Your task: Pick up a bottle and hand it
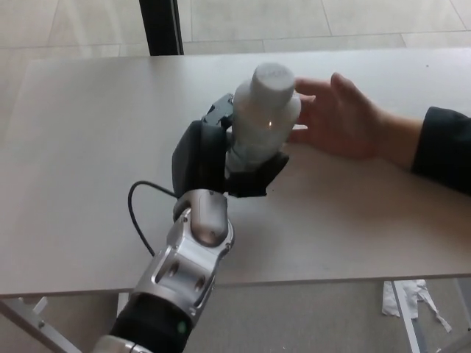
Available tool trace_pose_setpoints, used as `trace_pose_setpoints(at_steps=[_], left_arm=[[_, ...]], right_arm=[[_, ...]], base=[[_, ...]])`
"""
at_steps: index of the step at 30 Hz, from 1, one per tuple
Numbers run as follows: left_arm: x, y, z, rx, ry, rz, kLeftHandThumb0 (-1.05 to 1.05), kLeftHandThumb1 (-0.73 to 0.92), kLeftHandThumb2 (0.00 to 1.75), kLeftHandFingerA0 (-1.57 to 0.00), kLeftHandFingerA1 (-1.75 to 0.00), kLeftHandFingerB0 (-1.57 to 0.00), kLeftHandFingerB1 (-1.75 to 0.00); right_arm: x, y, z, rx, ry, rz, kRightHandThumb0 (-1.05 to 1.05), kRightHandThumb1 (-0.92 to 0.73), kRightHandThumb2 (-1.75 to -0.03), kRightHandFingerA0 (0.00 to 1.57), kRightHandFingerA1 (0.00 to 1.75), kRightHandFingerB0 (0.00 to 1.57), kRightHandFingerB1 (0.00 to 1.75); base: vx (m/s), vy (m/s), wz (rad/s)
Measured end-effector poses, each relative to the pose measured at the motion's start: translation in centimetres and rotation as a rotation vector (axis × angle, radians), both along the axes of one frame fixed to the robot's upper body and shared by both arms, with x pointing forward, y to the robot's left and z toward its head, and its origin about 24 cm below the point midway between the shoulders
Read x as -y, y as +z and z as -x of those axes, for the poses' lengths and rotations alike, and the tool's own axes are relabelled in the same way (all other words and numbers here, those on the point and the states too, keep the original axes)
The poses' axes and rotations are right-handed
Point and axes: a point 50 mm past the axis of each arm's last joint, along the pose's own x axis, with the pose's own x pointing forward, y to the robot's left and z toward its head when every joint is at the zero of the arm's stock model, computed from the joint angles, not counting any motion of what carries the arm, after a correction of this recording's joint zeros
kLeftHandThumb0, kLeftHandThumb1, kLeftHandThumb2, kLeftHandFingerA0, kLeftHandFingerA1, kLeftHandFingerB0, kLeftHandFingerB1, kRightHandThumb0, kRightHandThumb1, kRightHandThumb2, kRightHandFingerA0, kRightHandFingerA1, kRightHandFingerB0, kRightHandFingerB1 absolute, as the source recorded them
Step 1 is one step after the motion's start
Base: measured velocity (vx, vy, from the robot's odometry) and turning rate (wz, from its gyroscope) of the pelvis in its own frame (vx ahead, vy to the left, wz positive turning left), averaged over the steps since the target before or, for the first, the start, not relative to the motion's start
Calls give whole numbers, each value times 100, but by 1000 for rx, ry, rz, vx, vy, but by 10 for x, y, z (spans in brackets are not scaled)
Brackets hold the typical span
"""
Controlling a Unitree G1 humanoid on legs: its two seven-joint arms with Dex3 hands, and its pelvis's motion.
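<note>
One bottle [261, 118], gripped by left hand [213, 158], beside one person's hand [338, 118].

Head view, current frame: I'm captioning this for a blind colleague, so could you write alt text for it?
The robot's black left hand grips a white plastic bottle with a white cap, tilted, above a pale grey table. A person's open hand in a dark sleeve reaches in from the right, just beside the bottle.

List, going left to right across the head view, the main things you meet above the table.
Left hand → white bottle it holds → person's hand → dark sleeve.
</note>
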Motion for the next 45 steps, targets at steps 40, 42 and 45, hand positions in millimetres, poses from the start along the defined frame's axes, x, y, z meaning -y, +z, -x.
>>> trace_pose_setpoints(at_steps=[40,42,45], left_arm=[[62,48,-49,-60,-150,-765,-11,56,58,-83,-117,-73,-69],[65,49,-49,-51,-155,-769,-9,57,57,-78,-105,-70,-66],[66,49,-48,-50,-158,-781,-10,59,57,-75,-98,-67,-64]], right_arm=[[-54,4,-37,35,168,-50,-105,-46,-63,51,127,56,108],[-55,4,-37,35,170,-50,-105,-47,-64,54,126,56,109],[-55,4,-37,34,171,-49,-105,-45,-63,53,125,57,107]], base=[[0,0,0],[0,0,0],[0,0,0]])
